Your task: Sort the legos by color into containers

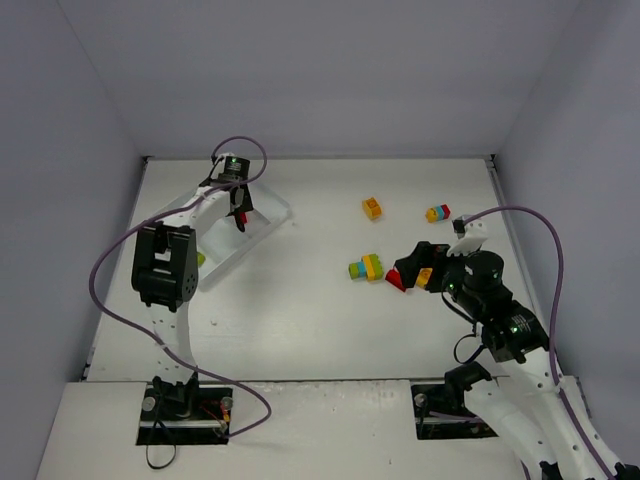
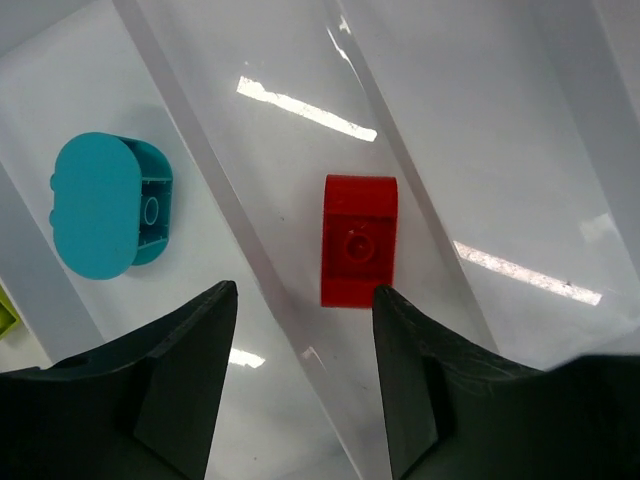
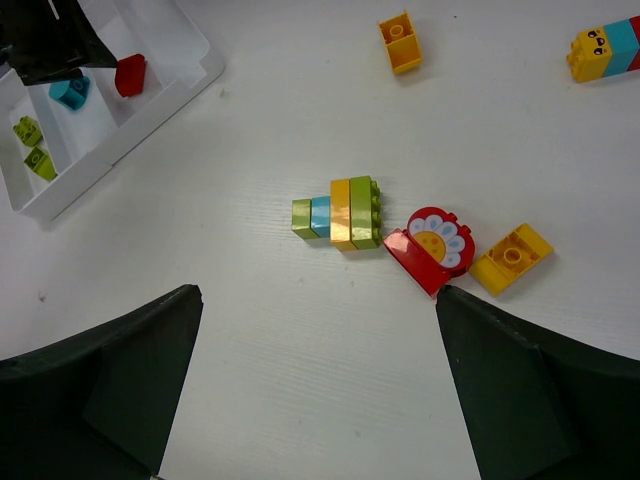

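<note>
1. Left gripper (image 2: 302, 300): jaws partly apart with nothing between them, hanging over the tray (image 3: 140, 135) at the far left of the table.
2. Red brick (image 2: 358, 240): lies flat in one compartment just beyond the left fingertips, free of the jaws. A teal brick (image 2: 100, 205) sits in the compartment next to it, across a divider. Lime pieces (image 3: 35, 145) are in a further lane.
3. Right gripper (image 3: 315, 300): jaws spread wide and empty, hovering over the loose legos right of centre.
4. Striped cluster (image 3: 340, 213), green, blue, yellow, green: just ahead of the right fingertips. Its long axis runs across the wrist view, in line with the gap between the fingers.
5. Red flower brick (image 3: 430, 245): set on a diagonal, tight against the cluster's green end. A yellow brick (image 3: 510, 258) sits close against its other side.
6. Deciding relation: every unsorted piece lies near the right arm and well apart from the left. The next pick likely falls to the right gripper. The flower brick is crowded on both flanks, so the jaws may catch a neighbour.
</note>
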Robot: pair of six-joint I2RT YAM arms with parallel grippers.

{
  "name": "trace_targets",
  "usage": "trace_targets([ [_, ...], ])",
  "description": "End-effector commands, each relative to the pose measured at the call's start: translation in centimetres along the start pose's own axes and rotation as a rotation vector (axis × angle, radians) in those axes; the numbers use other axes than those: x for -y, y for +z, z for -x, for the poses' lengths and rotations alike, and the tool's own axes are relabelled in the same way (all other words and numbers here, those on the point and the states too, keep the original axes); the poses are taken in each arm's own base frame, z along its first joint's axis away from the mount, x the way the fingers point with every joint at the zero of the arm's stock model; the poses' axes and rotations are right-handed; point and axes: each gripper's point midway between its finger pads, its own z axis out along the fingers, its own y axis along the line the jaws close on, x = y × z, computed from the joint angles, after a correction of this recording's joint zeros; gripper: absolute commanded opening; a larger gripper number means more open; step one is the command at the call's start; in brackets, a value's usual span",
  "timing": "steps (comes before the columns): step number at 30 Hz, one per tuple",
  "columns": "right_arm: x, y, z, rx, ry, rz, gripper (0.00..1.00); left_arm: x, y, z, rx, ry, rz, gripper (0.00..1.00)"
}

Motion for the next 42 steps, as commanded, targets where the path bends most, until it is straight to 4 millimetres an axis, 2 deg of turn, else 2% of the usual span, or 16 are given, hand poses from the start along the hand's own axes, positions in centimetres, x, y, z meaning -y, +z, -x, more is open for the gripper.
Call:
trace_targets([
  [1, -0.5, 0.3, 1.6, 0.065, 0.007, 0.012, 1.0, -0.1, -1.3, 3.1, 0.053, -0.068, -0.003, 0.51],
  [5, -0.6, 0.3, 1.5, 0.062, 0.005, 0.014, 1.0, 0.8, -1.7, 3.9, 0.073, -0.084, -0.047, 0.54],
  [9, -0.5, 0.4, 1.5, 0.063, 0.005, 0.009, 1.0, 3.4, -4.3, 5.5, 0.126, -0.088, -0.159, 0.63],
  [12, -0.4, 0.5, 1.5, 0.057, 0.007, 0.005, 1.0, 6.5, -6.6, 6.5, 0.17, -0.093, -0.241, 0.69],
  [16, -0.4, 0.5, 1.5, 0.058, 0.006, 0.0, 1.0, 12.5, -9.6, 6.2, 0.202, -0.07, -0.356, 0.71],
  [19, -0.3, 0.6, 1.5, 0.057, 0.007, -0.005, 1.0, 16.4, -10.6, 5.9, 0.202, -0.06, -0.434, 0.71],
  [20, -0.2, 0.6, 1.5, 0.058, 0.008, -0.008, 1.0, 18.2, -10.5, 4.7, 0.18, -0.041, -0.456, 0.71],
  [22, -0.1, 0.6, 1.5, 0.057, 0.008, -0.013, 1.0, 20.7, -11.4, 5.0, 0.186, -0.059, -0.516, 0.71],
  [23, -0.1, 0.6, 1.5, 0.057, 0.006, -0.015, 1.0, 22.3, -11.1, 3.6, 0.159, -0.046, -0.542, 0.71],
  [25, -0.1, 0.7, 1.4, 0.053, 0.006, -0.017, 1.0, 24.3, -11.9, 3.8, 0.16, -0.076, -0.584, 0.71],
  [27, 0.0, 0.9, 1.3, 0.048, 0.007, -0.02, 1.0, 26.6, -12.1, 2.3, 0.132, -0.088, -0.62, 0.71],
  [31, 0.0, 0.9, 1.3, 0.047, 0.006, -0.024, 1.0, 30.1, -13.4, 2.4, 0.152, -0.141, -0.681, 0.71],
  [37, 0.2, 0.9, 1.4, 0.05, 0.007, -0.036, 1.0, 33.4, -13.2, 0.9, 0.118, -0.203, -0.754, 0.71],
  [40, 0.9, 1.0, 1.8, 0.066, 0.01, -0.079, 1.0, 32.3, -14.2, 1.2, 0.155, -0.191, -0.759, 0.71],
  [41, 1.6, 1.1, 2.1, 0.078, 0.01, -0.118, 1.0, 31.4, -15.8, 2.7, 0.192, -0.191, -0.761, 0.71],
  [42, 1.8, 1.4, 2.2, 0.076, 0.007, -0.131, 1.0, 30.3, -15.6, 2.2, 0.196, -0.14, -0.723, 0.71],
])
